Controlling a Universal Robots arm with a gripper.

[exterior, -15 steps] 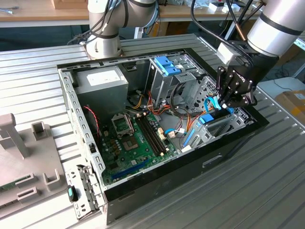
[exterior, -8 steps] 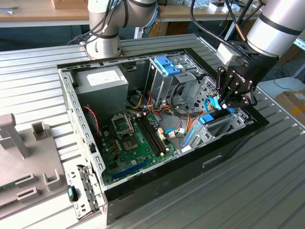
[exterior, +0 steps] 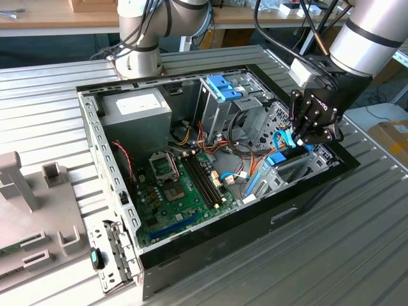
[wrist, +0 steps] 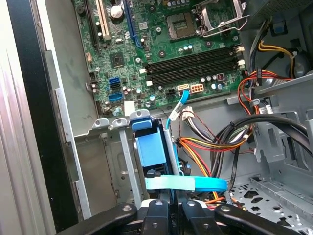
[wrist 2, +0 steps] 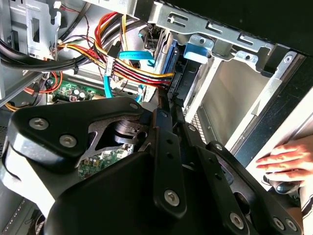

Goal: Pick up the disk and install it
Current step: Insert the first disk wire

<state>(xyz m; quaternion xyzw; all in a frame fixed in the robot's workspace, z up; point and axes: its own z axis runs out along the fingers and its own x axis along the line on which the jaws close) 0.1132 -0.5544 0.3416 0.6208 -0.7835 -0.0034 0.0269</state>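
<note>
— While the hand (exterior: 305, 135) hangs low inside the open computer case (exterior: 115, 185), where is the disk (wrist: 151, 147)?
— Standing on edge in the metal bay (wrist: 117, 161) beside the motherboard (wrist: 161, 54), right under the fingertips.
— Gripped?
— Fingers close together at its top edge; I cannot tell.

A robotics lab or electronics workshop. An open computer case (exterior: 210, 159) lies on a ribbed metal table (exterior: 357, 242), its motherboard (exterior: 182, 185) and cables bare, with a robot arm (exterior: 370, 38) mounted over it. A grey fixture (exterior: 25, 217) sits at the table's edge, and wooden workbenches (exterior: 57, 16) stand behind.
</note>
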